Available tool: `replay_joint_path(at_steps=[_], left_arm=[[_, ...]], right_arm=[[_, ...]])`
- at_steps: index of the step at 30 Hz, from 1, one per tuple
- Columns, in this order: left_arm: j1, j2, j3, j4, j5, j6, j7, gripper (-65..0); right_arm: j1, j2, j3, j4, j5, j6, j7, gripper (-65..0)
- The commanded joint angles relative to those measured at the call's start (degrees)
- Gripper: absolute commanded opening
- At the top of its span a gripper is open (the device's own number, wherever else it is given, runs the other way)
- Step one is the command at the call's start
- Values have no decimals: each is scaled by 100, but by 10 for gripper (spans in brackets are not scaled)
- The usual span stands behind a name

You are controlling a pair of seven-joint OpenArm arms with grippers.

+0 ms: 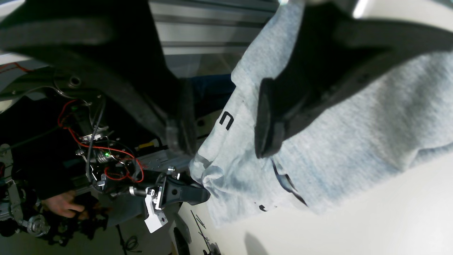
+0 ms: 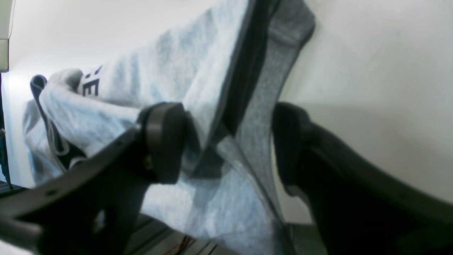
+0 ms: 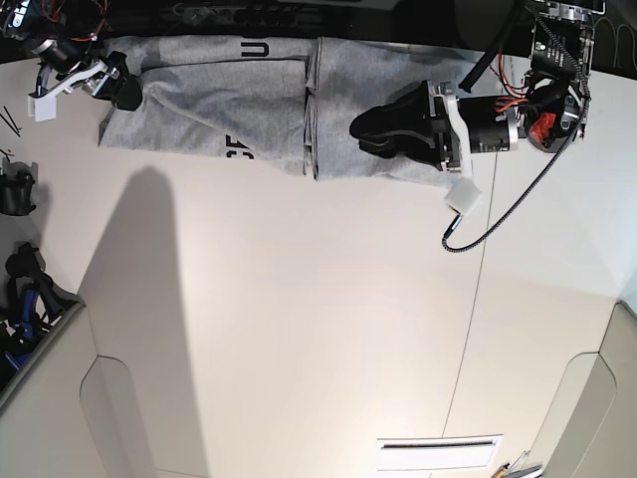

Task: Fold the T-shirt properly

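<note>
The light grey T-shirt (image 3: 209,100) lies as a long band along the far edge of the white table (image 3: 299,329), with black letters showing on its left part and a fold line near its middle. My left gripper (image 3: 360,129) rests over the band's right part. In the left wrist view, this left gripper (image 1: 223,138) is open, one finger on the T-shirt (image 1: 354,117) and the other past its edge. My right gripper (image 3: 127,92) is at the band's left end. It stands open in the right wrist view (image 2: 226,148), with a ridge of the T-shirt (image 2: 184,71) between its fingers.
A black cable (image 3: 488,224) loops from the left arm onto the table. Tools and clutter (image 3: 20,289) lie along the table's left edge. A white slotted plate (image 3: 438,453) sits near the front. A person's hand (image 1: 62,205) shows beyond the table's edge.
</note>
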State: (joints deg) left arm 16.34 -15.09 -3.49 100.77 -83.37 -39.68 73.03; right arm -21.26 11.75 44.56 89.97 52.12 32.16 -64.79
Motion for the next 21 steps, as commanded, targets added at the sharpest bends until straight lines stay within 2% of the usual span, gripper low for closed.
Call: replay_joint_path(at_steps=[1, 3, 5, 7, 10, 16, 21], left_arm=[[-31, -31, -17, 96, -163, -32, -81, -346], [-31, -31, -17, 96, -163, -32, -81, -346], [-31, -31, -17, 96, -163, -32, -79, -346], [-31, -31, -17, 96, -163, -32, -79, -346], [-31, -31, -20, 96, -163, -32, -79, -346], [-31, -33, -225, 96, -163, -32, -74, -346], [-9, -33, -828, 96, -163, -32, 94, -347]], right_arm=[[-20, 74, 20, 44, 0, 4, -85, -260], [-20, 74, 20, 44, 4, 4, -101, -263], [-22, 74, 20, 44, 87, 4, -131, -305], [-20, 74, 20, 44, 87, 4, -129, -411], [-13, 74, 20, 46, 90, 2, -127, -637], [157, 76, 22, 76, 168, 2, -127, -650], [380, 76, 22, 264, 389, 87, -195, -650]])
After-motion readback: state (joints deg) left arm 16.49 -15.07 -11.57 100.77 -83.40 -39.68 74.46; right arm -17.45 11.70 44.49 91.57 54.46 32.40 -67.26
